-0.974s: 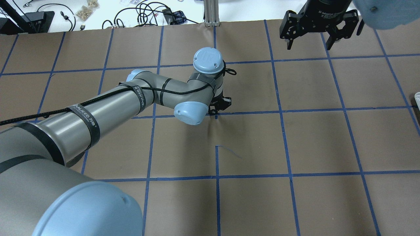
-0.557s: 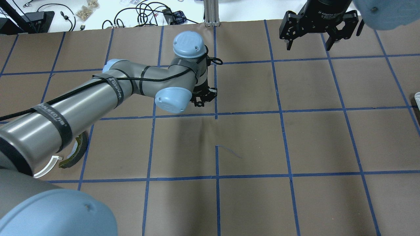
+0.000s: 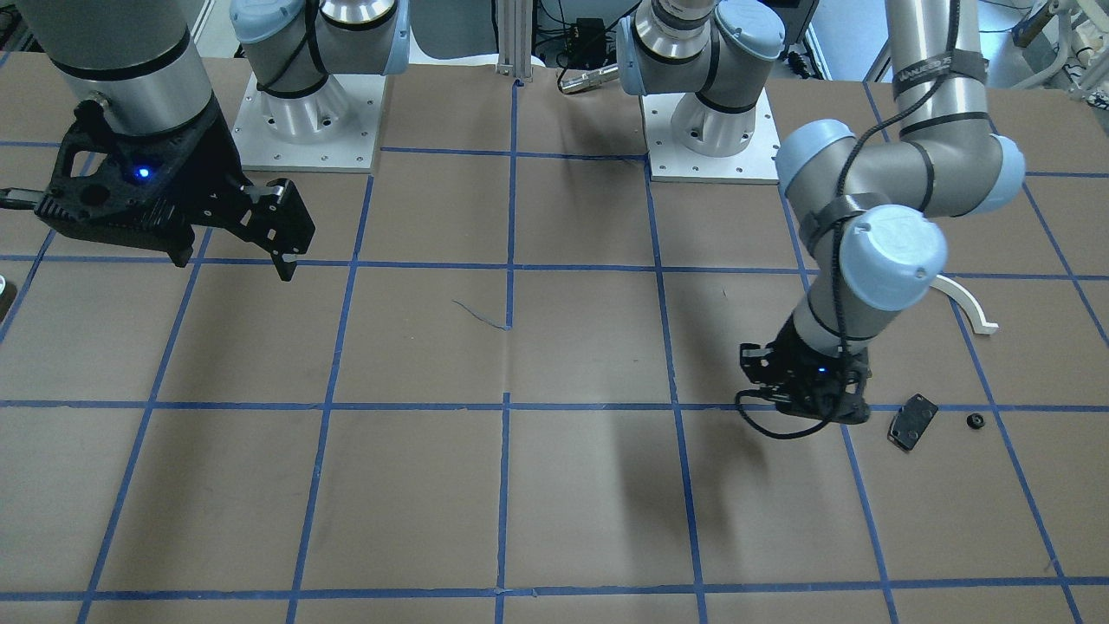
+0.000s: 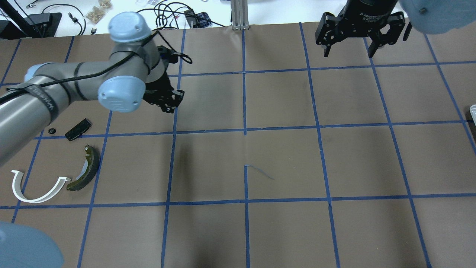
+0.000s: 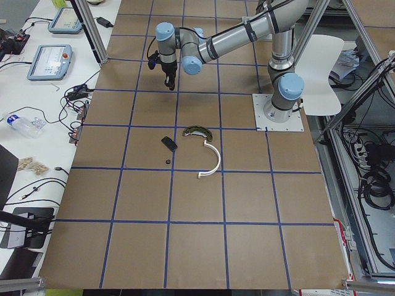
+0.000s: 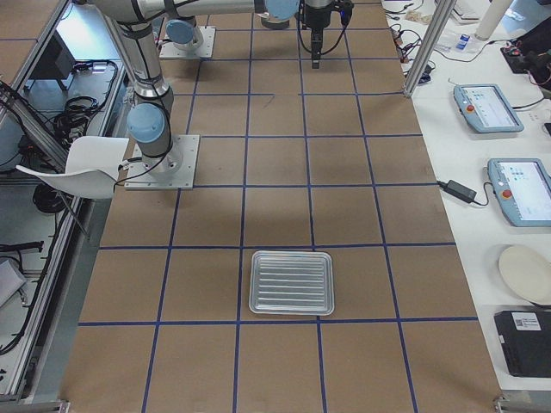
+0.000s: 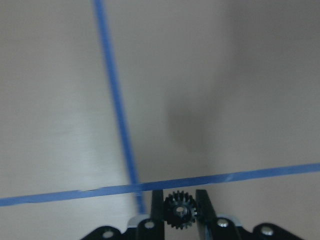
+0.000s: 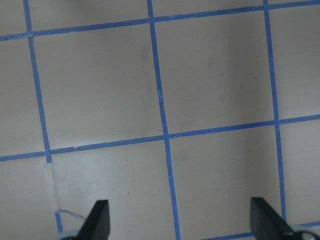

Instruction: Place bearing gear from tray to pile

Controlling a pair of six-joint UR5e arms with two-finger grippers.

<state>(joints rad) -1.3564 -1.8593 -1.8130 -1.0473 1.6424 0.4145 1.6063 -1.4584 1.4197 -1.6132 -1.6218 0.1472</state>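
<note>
My left gripper (image 7: 180, 200) is shut on a small black toothed bearing gear (image 7: 180, 214) and holds it above the brown table. It also shows in the overhead view (image 4: 169, 105) and in the front view (image 3: 806, 400). The pile lies to its left in the overhead view: a dark olive brake shoe (image 4: 86, 168), a white plastic arc (image 4: 35, 190), a black flat plate (image 4: 78, 129) and a tiny black piece (image 4: 51, 130). My right gripper (image 4: 349, 54) is open and empty, high over the far right of the table. The metal tray (image 6: 292, 255) appears empty.
Blue tape lines divide the brown table into squares. Cables and small items lie on the white bench beyond the far edge (image 4: 163, 15). The tray's edge shows at the overhead view's right border (image 4: 473, 111).
My left arm has swung from the table's middle toward the pile side with the gear. The brake shoe, arc and plate have come into view. The right arm has not moved.
</note>
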